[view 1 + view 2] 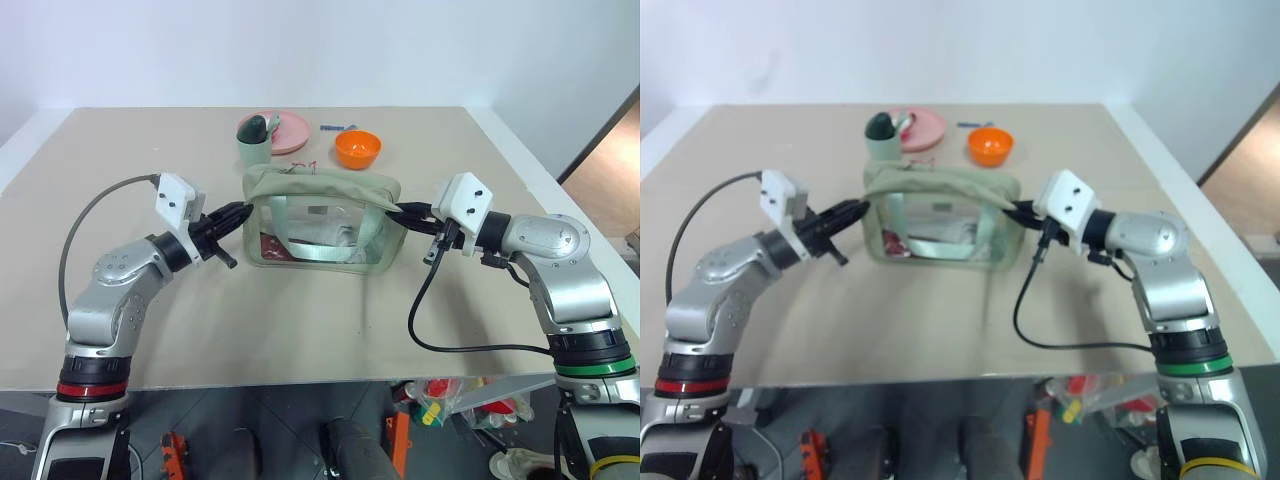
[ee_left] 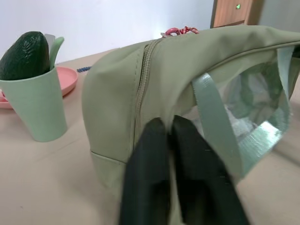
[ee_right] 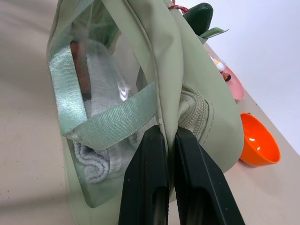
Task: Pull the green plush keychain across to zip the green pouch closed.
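The green pouch (image 1: 320,215) stands in the middle of the table, boxy, with clear side panels and folded cloth inside. My left gripper (image 1: 243,211) is at its left end, fingers shut together on the fabric just below the zipper's end (image 2: 143,70). My right gripper (image 1: 403,212) is shut on the seam at the pouch's right end (image 3: 187,108). A small pink-red loop (image 2: 179,31) pokes up from the top of the pouch. The green plush keychain is hidden.
Behind the pouch stands a pale green cup (image 1: 254,152) holding an avocado (image 1: 256,127), in front of a pink plate (image 1: 292,130). An orange bowl (image 1: 357,149) sits at the back right, with a small blue item (image 1: 338,127) beyond it. Bare tabletop (image 1: 300,320) lies in front.
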Tool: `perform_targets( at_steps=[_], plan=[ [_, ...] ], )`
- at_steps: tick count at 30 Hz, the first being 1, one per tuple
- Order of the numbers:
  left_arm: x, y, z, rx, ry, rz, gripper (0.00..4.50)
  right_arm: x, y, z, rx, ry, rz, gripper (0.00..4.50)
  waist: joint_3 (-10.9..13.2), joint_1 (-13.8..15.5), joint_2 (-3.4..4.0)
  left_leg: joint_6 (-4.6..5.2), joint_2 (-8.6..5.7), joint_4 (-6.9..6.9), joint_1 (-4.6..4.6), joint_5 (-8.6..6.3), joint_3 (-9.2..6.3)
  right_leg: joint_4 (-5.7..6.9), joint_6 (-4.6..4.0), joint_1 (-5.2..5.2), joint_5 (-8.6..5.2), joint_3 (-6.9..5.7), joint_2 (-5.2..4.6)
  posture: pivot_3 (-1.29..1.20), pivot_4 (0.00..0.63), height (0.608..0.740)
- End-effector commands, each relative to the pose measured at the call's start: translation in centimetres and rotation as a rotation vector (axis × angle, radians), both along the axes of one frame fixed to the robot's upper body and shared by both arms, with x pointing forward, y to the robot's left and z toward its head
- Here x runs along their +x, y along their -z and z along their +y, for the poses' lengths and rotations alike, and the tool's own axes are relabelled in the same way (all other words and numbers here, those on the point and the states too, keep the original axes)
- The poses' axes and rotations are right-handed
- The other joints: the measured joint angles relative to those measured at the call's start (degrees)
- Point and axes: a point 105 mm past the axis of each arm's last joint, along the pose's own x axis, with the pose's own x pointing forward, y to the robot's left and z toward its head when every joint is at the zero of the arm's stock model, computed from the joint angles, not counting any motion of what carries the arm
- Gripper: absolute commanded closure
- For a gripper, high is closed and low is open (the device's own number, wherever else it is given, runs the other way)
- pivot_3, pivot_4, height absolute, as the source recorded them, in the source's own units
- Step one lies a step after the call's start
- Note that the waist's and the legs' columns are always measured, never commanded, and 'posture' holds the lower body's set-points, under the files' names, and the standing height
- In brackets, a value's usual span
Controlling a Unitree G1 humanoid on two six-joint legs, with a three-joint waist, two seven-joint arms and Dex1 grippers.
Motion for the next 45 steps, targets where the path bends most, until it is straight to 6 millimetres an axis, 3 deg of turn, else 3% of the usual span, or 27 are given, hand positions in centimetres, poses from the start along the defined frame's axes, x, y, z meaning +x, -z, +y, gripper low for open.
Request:
perform_targets(
  at_steps=[1, 6, 11, 16, 19, 22, 26, 31, 35, 45],
  plan=[
    [-0.2, -1.7, -1.0, 0.006, 0.047, -0.074, 4.48, -0.9, -0.7, 0.7, -0.012, -0.040, -0.028, 4.50, 0.00, 0.00, 0.00, 0.00, 0.00, -0.03, 0.00, 0.00, 0.00, -0.02, 0.01, 0.00, 0.01, 0.00, 0.00, 0.00, 0.150, 0.740],
    [-0.4, -1.4, -1.3, 0.017, 0.074, -0.068, 4.48, -1.4, -0.5, 0.7, 0.023, -0.056, 0.035, 4.50, 0.00, 0.05, 0.00, 0.00, -0.01, -0.06, -0.02, 0.00, -0.01, -0.07, 0.03, 0.00, 0.02, 0.00, -0.01, 0.00, 0.150, 0.740],
    [-1.4, -1.5, -0.9, 0.022, 0.083, -0.063, 4.50, -3.6, -1.4, 1.0, 0.127, -0.143, 0.187, 2.91, 0.00, 0.21, 0.00, 0.01, -0.02, -0.06, -0.06, 0.00, -0.03, -0.10, 0.04, 0.01, 0.02, -0.02, -0.03, 0.00, 0.150, 0.740],
    [-2.5, -1.3, -0.3, 0.058, 0.084, -0.050, 4.50, -3.0, -7.1, -0.2, 0.339, -0.149, 0.203, 1.16, 0.08, 0.02, 0.06, 0.05, -0.01, -0.06, -0.10, -0.04, -0.02, -0.12, 0.05, -0.03, 0.01, -0.01, -0.04, 0.00, 0.150, 0.740],
    [-3.1, -1.2, -0.2, 0.070, 0.091, -0.045, 4.50, -0.7, -10.9, -0.9, 0.411, -0.126, 0.122, 0.09, 0.09, 0.07, 0.06, 0.06, -0.02, -0.05, -0.08, -0.04, -0.02, -0.15, -0.17, -0.03, -0.08, -0.02, -0.03, 0.00, 0.150, 0.740],
    [-3.7, -1.4, -0.3, 0.073, 0.108, -0.042, 4.50, 2.8, -12.8, -0.1, 0.385, -0.091, 0.014, 0.04, 0.10, -0.17, 0.06, 0.06, 0.00, -0.03, -0.04, -0.04, 0.12, -0.17, -0.28, -0.05, -0.08, 0.04, -0.03, 0.00, 0.150, 0.740],
    [-4.4, -1.6, -0.7, 0.071, 0.130, -0.043, 4.50, 6.8, -11.5, 3.0, 0.260, -0.072, -0.057, 0.04, 0.07, -0.40, 0.02, 0.08, 0.05, -0.12, -0.02, -0.05, 0.13, -0.21, -0.28, -0.03, -0.08, 0.02, -0.01, 0.00, 0.150, 0.740],
    [-4.8, -1.5, -1.2, 0.072, 0.135, -0.041, 4.50, 8.0, -8.9, 6.6, 0.157, -0.158, -0.041, 0.04, 0.08, 0.08, 0.02, 0.10, 0.00, -0.40, -0.33, -0.07, 0.03, -0.20, 0.09, -0.34, -0.04, -0.01, -0.06, 0.00, 0.150, 0.740],
    [-5.1, -1.4, -1.3, 0.071, 0.118, -0.040, 4.50, 6.3, -4.6, 9.2, -0.047, -0.372, 0.058, 0.04, 0.08, 0.25, 0.03, 0.02, -0.01, -0.34, -1.16, -0.10, -0.10, -0.20, -0.24, -1.04, 0.22, -0.15, -0.16, 0.00, 0.150, 0.740],
    [-4.7, -2.0, -1.2, 0.074, 0.095, -0.048, 4.50, 5.2, -1.8, 9.3, -0.165, -0.469, 0.155, 0.04, 0.09, 0.28, 0.04, -0.11, 0.01, -0.18, -1.03, -0.14, -0.27, -0.16, -0.30, -0.87, 0.25, -0.34, -0.09, 0.00, 0.150, 0.740]
  ],
)
